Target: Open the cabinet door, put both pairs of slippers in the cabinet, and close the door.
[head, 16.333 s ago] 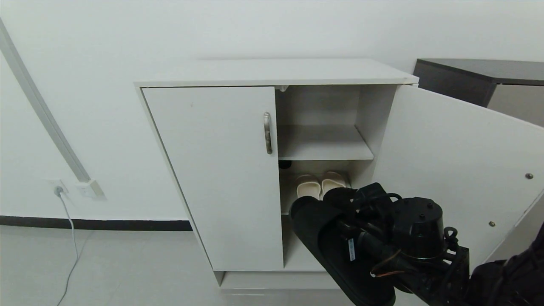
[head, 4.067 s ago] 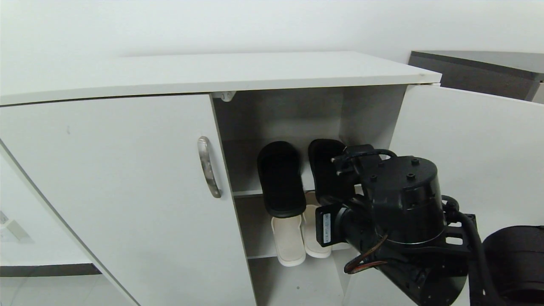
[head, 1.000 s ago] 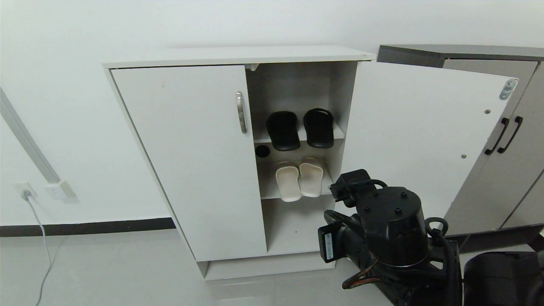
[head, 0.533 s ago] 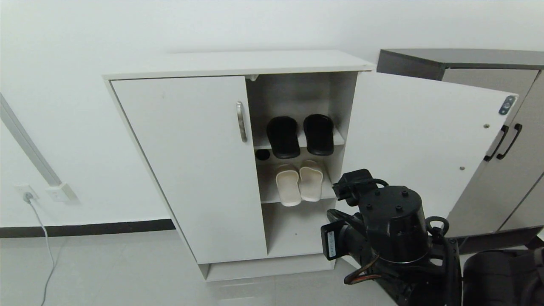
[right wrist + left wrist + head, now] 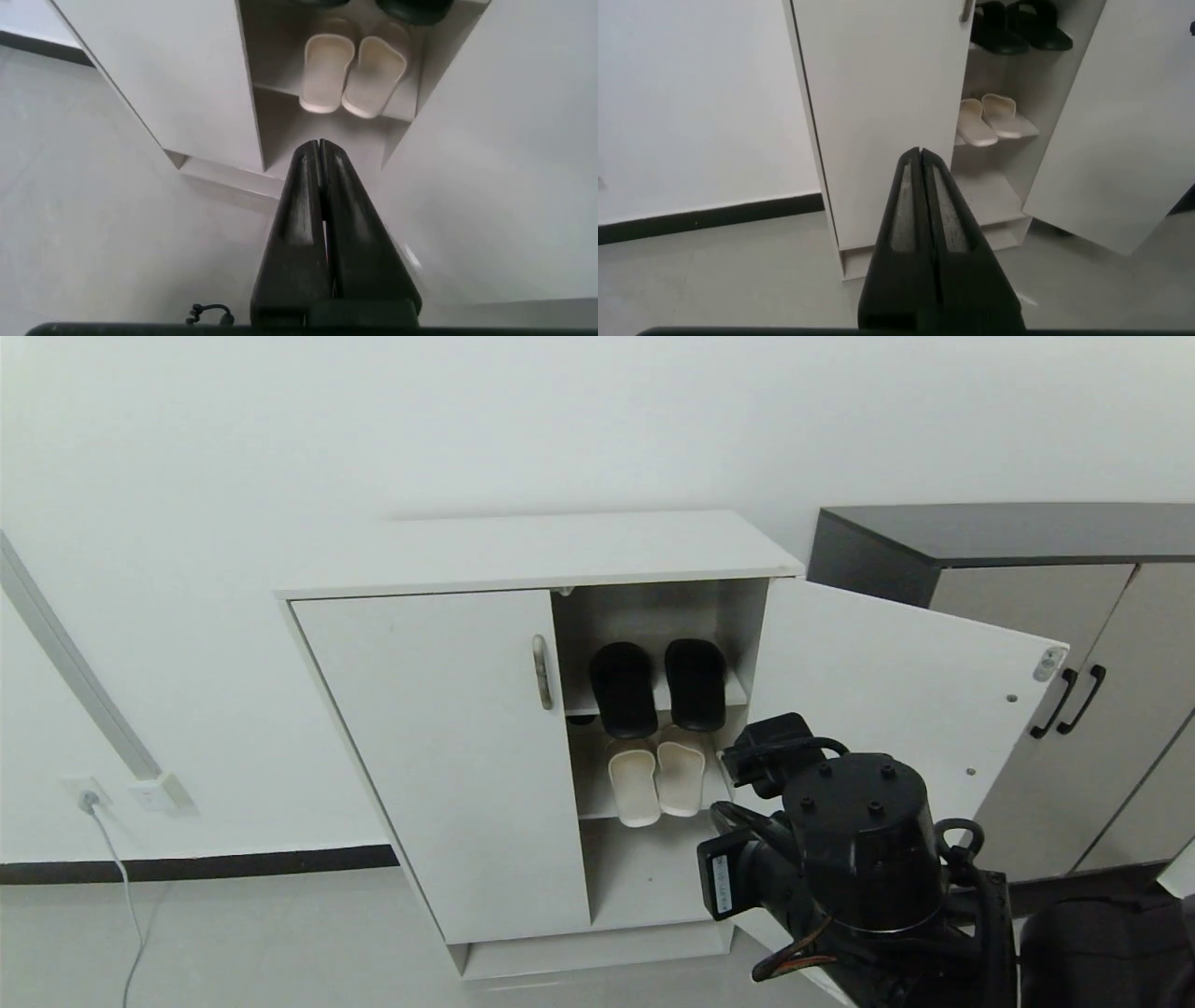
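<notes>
A white cabinet (image 5: 560, 546) stands against a white wall on a pale grey floor (image 5: 233, 933). Its left door (image 5: 439, 747) is closed and has a metal handle (image 5: 540, 672) near its right edge. Its right door (image 5: 887, 681) is swung wide open to the right.

In the open right half, a pair of black slippers (image 5: 624, 689) lies side by side on the upper shelf (image 5: 738, 695), with their near ends sticking out slightly over the shelf edge. Directly below, a pair of cream slippers (image 5: 635, 784) lies side by side on the middle shelf (image 5: 590, 798).

The right arm (image 5: 859, 840) is low and near, in front of the open door and apart from the cabinet. The right pincer (image 5: 320, 147) is clenched with nothing between its fingers. It hangs above the floor, pointing toward the cream slippers and well short of them. The left pincer (image 5: 920, 157) is also clenched and holds nothing. It points at the closed left door from a distance.

To the right of the white cabinet is a grey cabinet (image 5: 1027, 607) with a dark top and black handles. On the far left, a wall socket (image 5: 86, 795) has a cable (image 5: 126, 896) hanging down to the floor.
</notes>
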Tool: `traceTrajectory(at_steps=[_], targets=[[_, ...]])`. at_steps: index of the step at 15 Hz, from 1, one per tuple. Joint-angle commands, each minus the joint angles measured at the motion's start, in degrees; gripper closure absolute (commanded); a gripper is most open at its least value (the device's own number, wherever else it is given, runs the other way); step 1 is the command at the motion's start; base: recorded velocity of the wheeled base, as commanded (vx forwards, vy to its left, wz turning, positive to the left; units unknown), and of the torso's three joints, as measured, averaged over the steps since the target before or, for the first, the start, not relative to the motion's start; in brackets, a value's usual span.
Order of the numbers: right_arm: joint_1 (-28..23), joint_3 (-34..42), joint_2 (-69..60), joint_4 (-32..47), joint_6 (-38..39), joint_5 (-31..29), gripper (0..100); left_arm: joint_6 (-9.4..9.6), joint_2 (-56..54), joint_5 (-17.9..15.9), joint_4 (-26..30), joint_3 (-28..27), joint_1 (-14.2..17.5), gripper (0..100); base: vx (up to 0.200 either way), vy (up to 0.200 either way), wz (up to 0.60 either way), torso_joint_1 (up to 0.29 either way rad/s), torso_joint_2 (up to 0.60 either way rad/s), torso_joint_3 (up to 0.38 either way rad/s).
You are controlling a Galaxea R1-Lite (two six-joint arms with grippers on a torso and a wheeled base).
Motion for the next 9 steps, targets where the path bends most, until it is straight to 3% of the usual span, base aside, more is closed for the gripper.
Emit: traceTrajectory(at_steps=[1, 9], targets=[[0.0, 0.3, 0.0, 0.0, 0.0, 0.0, 100, -0.01, 0.1, 0.0, 0.0, 0.0, 0.0, 100, 0.0, 0.0, 0.0, 0.139, -0.47, -0.32], [0.1, 0.3, 0.0, 0.0, 0.0, -0.4, 100, -0.01, 0.1, 0.0, 0.0, 0.0, 0.0, 100, 0.0, 0.0, 0.0, 0.174, -0.49, -0.319]])
